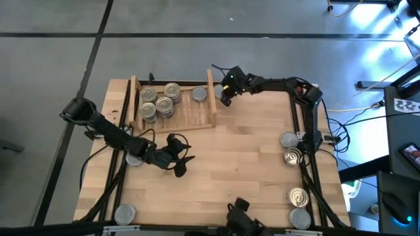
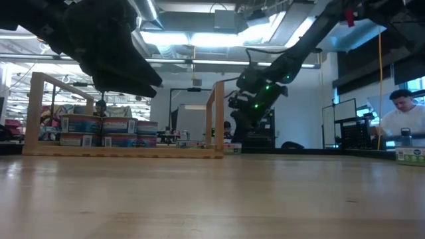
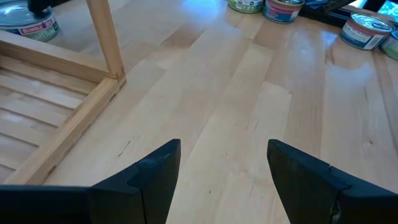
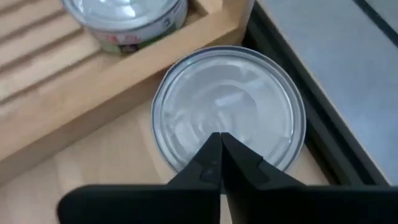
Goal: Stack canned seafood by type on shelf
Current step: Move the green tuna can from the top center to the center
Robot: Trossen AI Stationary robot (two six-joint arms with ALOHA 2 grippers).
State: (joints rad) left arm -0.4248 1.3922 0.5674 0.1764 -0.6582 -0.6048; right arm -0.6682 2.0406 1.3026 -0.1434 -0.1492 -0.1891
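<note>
The light-wood shelf [image 1: 174, 115] stands on the far left part of the table. It holds stacked grey-topped cans [image 1: 159, 101] at its left end and a single can [image 1: 199, 96] near its right board. Another grey-topped can [image 4: 229, 106] stands on the table just outside the shelf's right far corner. My right gripper [image 1: 226, 93] [image 4: 221, 142] is shut and points down over that can's top. My left gripper [image 1: 182, 157] [image 3: 224, 168] is open over bare tabletop near the shelf's right near corner and holds nothing. My right gripper has its shut fingertips [image 4: 214, 152] over the middle of the grey can's top [image 4: 249, 118], coming from above. I cannot tell whether they touch the top or hang just over it. The can stands upright on the table.
Golden-topped and grey cans stand along the table's right edge [image 1: 289, 139] [image 1: 293, 156] [image 1: 298, 196] [image 1: 300, 218]. Two more are at the left [image 1: 134, 158] [image 1: 125, 213]. The shelf's upright right board [image 1: 210, 88] is beside my right gripper. A person [image 2: 405, 116] is in the room behind.
</note>
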